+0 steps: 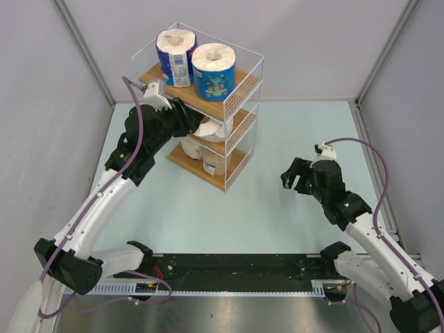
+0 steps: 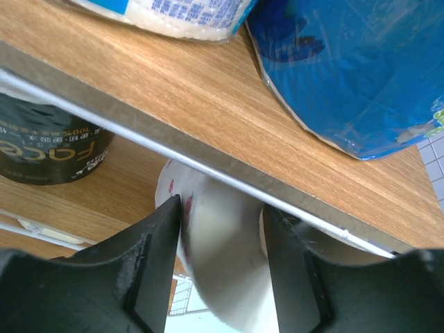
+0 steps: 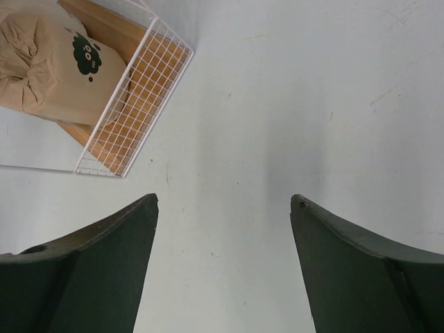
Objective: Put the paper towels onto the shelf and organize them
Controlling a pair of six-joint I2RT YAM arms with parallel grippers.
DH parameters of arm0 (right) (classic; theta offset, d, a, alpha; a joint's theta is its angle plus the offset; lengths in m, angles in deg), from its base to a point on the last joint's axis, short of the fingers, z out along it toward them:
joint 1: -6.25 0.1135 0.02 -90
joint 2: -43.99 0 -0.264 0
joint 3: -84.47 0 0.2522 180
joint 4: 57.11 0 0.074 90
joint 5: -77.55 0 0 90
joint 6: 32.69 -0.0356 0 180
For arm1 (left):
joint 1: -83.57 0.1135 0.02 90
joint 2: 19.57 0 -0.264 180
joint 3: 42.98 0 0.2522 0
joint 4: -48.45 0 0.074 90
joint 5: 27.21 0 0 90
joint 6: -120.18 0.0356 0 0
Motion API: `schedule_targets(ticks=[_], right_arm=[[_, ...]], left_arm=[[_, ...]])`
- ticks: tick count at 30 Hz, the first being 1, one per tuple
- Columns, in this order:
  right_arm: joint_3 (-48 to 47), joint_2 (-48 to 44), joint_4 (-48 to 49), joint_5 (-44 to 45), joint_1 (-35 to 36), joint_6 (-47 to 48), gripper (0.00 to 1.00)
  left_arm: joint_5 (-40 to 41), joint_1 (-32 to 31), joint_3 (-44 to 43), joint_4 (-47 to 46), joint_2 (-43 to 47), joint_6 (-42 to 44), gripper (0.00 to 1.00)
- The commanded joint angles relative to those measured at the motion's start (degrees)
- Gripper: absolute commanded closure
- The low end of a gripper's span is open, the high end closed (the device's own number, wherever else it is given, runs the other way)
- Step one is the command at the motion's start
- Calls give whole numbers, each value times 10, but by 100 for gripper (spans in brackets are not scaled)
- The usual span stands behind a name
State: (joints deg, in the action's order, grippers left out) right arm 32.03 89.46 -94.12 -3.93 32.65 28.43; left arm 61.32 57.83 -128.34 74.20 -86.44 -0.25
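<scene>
**Fig.** Two-arm rig w/ shelf [image 1: 148,73] at the far side of the table [image 1: 277,229], top view plus both wrist views.

**(a) Top tier:** two blue-wrapped rolls upright, side by side, cores up; left one [image 1: 175,59] blue w/ white label, right one [image 1: 214,76] mostly blue; they sit close, contact not clear.

**(b) Mid tier:** L arm reaches in from the shelf's left-front; left fingers [image 2: 152,263] opening around the white dotted roll [image 2: 222,277], one finger on each side, just under the front edge of the top board; roll lies tilted, partly inside the tier; whether it rests on the mid board cannot be told. Dark-wrapped roll [image 2: 41,149] stands on the same tier, to the left in the wrist view, apart from the dotted roll.

**(c) Bottom tier:** tan-brown roll [image 3: 48,69] w/ dark cloud mark, next to the white mesh end wall; a second pale roll [image 1: 189,147] beside it, largely hidden by the board above.

**(d) R arm:** well apart from the shelf, over bare table at right; right fingers [image 3: 104,277] spread wide, nothing between them; wrist cam looks down at the table w/ the shelf's lower corner at top left.
</scene>
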Motion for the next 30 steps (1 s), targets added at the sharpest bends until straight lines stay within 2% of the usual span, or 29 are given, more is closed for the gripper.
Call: schedule_targets(ticks=[1,5,12,17,30], right_arm=[[3,0,20,-3,-3,-6,19],[4,-4,19,-3,-3,-6,19],[6,-9,15,3,-4,-6,19],[8,-8,17,1,-6,-3,18],[7,-6,24,-10,-8,-2,19]], left_arm=[[-2,2,-38,-52,7,-3,40],[-11,2,-28,-63,5,-8,24],[-23,2,-17,-88,1,-18,9],[-27,2,-15,-102,2,-28,5],[-20,3,6,-111,38,-27,3]])
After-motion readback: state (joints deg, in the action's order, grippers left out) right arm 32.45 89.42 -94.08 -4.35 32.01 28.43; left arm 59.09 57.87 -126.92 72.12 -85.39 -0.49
